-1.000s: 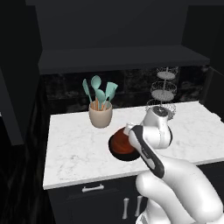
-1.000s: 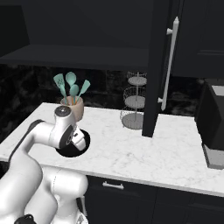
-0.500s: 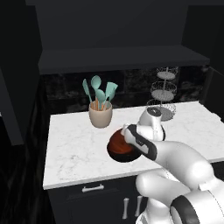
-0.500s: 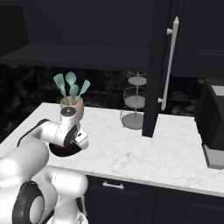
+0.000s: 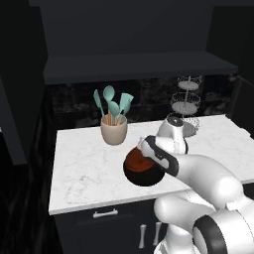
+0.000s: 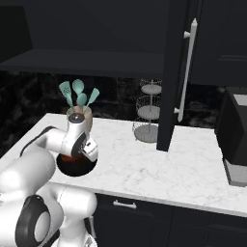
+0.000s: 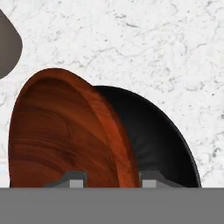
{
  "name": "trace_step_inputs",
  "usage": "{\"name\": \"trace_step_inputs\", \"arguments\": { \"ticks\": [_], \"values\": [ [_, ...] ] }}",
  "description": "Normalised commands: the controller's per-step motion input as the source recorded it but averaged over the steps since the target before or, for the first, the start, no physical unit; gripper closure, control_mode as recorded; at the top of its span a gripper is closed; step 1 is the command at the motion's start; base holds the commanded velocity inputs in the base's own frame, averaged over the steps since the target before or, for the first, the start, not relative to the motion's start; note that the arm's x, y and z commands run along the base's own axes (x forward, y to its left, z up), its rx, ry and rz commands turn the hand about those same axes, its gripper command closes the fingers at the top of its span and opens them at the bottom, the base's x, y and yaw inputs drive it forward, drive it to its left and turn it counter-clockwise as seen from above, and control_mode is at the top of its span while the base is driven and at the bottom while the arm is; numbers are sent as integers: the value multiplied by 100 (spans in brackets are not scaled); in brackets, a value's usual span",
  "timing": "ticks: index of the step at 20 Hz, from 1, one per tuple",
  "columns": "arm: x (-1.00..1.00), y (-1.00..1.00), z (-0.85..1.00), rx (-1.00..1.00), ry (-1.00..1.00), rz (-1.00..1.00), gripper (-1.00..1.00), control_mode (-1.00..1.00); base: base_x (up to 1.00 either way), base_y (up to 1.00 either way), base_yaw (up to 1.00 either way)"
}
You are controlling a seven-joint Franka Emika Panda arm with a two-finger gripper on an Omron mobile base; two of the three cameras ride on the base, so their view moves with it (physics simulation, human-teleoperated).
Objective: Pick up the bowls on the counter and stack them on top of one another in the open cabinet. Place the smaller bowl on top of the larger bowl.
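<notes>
Since a second ago my arm has risen a little over the bench (image 5: 84, 163): the forearm now lies flatter and reaches in from the right in the left base view. The wrist has risen slightly over the red-brown bowl (image 5: 140, 162), covering less of its rim. In the right base view the hand sits higher against the black bowl (image 6: 77, 166). The end effector (image 7: 111, 179) has parted its fingertips, one each side of the red-brown bowl's rim.

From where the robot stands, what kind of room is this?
A kitchen, by the look of it: a white marble counter over dark base cabinets, a beige utensil crock holding teal spatulas, and a tiered wire basket stand by the backsplash.
</notes>
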Motion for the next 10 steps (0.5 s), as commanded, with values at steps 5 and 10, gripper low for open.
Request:
{"name": "trace_step_inputs", "arguments": {
  "ticks": [5, 10],
  "values": [
    [-20, 0, 43, 1, -6, 0, -100, -100, 0, 0, 0],
    [-63, -28, 2, 0, 2, 1, -100, -100, 0, 0, 0]
  ]
}}
